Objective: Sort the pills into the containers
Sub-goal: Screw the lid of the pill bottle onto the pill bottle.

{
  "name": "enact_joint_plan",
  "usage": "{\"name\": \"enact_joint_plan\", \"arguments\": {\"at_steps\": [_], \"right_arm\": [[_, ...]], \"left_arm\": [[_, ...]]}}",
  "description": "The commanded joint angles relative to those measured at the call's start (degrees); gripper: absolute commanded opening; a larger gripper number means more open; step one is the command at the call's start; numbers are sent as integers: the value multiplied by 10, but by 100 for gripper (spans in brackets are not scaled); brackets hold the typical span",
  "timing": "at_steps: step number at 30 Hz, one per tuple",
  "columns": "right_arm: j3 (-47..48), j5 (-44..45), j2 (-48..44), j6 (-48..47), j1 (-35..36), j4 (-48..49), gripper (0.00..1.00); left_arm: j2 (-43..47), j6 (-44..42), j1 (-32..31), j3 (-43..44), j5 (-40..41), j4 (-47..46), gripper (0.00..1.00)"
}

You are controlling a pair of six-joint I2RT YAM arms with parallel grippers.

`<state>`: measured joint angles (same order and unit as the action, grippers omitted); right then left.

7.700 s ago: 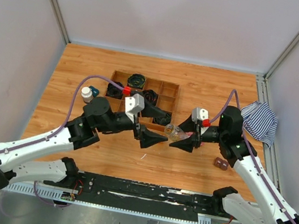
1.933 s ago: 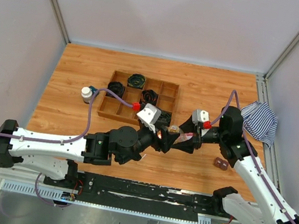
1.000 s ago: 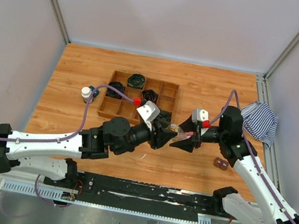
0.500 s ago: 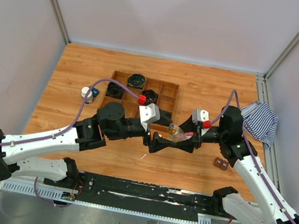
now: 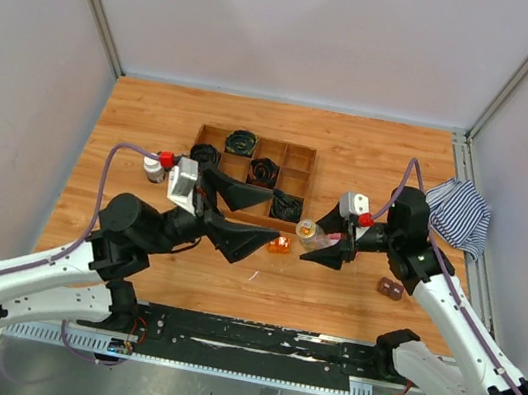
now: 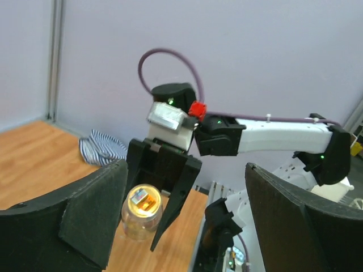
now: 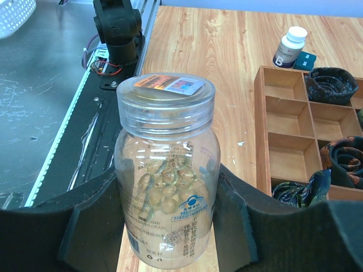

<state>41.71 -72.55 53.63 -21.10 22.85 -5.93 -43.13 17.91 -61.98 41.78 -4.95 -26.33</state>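
Vial (image 7: 139, 164), capped and holding pills (image 7: 167, 181), sat clamped in your right gripper (image 5: 312, 244); your left gripper (image 5: 272, 219) gaped wide and empty by the near edge of the tray (image 5: 300, 163).

What the right wrist view left unseen
The clear vial's label print was too small to read; the wooden tray (image 7: 261, 136) ran off the right edge.
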Motion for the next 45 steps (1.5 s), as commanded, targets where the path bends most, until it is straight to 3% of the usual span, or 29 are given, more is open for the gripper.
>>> {"name": "enact_joint_plan", "arguments": {"at_steps": [1,6,11,20,27,39,43,45], "right_arm": [[16,-17,-8,-2,-6,-2,1],[17,-17,-8,-3,-9,-2,1],[17,-17,-8,-3,-10,-2,1],[17,-17,-11,-2,-11,-2,1],[17,-17,-12,-1,-11,0,1],[16,-18,-11,0,-11,0,0],[16,-18,-12,1,-11,0,1],[16,-18,-12,1,-11,0,1]], "left_arm": [[-27,74,-12,-13,74,3,88],[-93,1,-114,54,267,108,86],[-150,-16,-159,113,361,176,85],[-198,-27,-163,146,385,193,84],[-209,-29,-163,153,372,200,73],[-233,-36,-157,169,365,220,67],[-230,-28,-144,168,342,222,55],[-229,-28,-140,168,334,223,45]]}}
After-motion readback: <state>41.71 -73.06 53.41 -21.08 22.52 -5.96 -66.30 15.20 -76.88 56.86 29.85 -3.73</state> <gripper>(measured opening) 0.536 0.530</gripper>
